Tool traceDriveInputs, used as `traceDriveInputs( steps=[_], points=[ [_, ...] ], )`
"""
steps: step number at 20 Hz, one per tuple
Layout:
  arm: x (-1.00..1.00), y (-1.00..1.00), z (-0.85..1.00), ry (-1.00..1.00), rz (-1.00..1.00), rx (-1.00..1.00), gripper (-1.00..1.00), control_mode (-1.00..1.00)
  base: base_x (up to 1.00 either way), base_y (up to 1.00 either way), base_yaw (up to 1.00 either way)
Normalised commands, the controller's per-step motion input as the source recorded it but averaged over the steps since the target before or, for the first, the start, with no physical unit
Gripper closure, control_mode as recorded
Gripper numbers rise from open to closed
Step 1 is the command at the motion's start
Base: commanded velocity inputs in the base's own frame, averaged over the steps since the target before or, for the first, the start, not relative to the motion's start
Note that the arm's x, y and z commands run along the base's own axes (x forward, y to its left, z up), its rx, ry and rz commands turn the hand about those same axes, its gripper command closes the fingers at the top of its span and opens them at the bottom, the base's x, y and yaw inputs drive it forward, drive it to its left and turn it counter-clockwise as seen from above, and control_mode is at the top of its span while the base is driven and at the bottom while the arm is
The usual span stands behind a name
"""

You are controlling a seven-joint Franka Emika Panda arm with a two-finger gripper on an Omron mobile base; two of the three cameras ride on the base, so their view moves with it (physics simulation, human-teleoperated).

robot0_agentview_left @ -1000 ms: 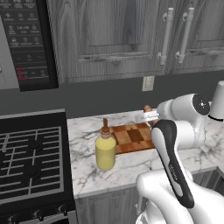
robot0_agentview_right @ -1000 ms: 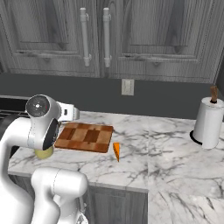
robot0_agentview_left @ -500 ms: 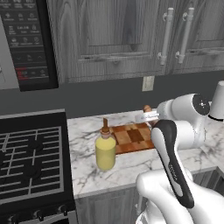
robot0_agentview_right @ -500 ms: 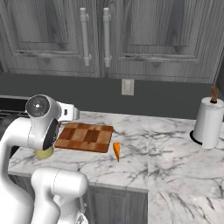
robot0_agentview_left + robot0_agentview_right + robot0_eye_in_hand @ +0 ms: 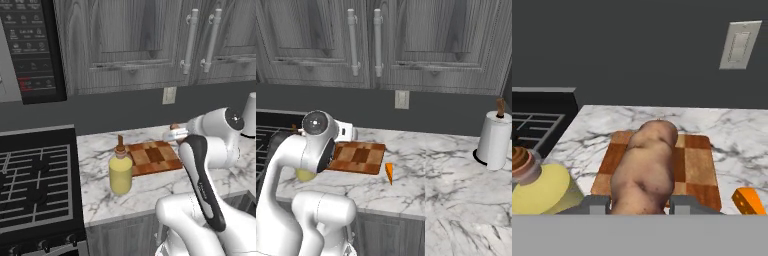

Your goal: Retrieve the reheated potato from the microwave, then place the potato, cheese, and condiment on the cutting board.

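My gripper (image 5: 639,204) is shut on the brown potato (image 5: 647,165), which hangs in the air above the checkered cutting board (image 5: 694,165). In the left base view the gripper (image 5: 172,133) hovers over the far right end of the board (image 5: 152,156). The pale-yellow condiment bottle (image 5: 120,172) stands upright on the counter just left of the board, low at the left in the hand view (image 5: 542,187). The orange cheese wedge (image 5: 389,173) lies on the marble just right of the board (image 5: 358,157). The black microwave (image 5: 32,45) hangs at the upper left.
A black gas stove (image 5: 35,185) adjoins the counter on the left. A paper towel roll (image 5: 495,140) stands at the far right. A wall outlet (image 5: 401,99) sits behind the board, with grey cabinets (image 5: 406,40) overhead. My own arm hides part of the board's left side in the right base view.
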Motion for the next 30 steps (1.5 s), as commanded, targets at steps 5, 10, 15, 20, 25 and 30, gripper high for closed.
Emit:
traceDriveInputs(
  steps=[5,10,15,20,25,30],
  points=[
    [0.29,-0.38,-0.36,0.13,-0.01,0.00,1.00,-1.00,0.00,0.00,0.00],
    [0.48,-0.16,-0.47,0.14,0.00,0.00,1.00,-1.00,0.00,0.00,0.00],
    [0.54,-0.01,-0.47,0.07,0.00,-0.01,1.00,-1.00,0.00,0.00,0.00],
    [0.51,-0.01,-0.51,0.01,0.00,0.00,1.00,-1.00,0.00,0.00,0.00],
    [0.47,-0.04,-0.52,0.00,0.00,-0.02,1.00,-1.00,0.00,0.00,0.00],
    [0.51,-0.15,-0.41,0.03,0.00,-0.01,1.00,-1.00,0.00,0.00,0.00]
  ],
)
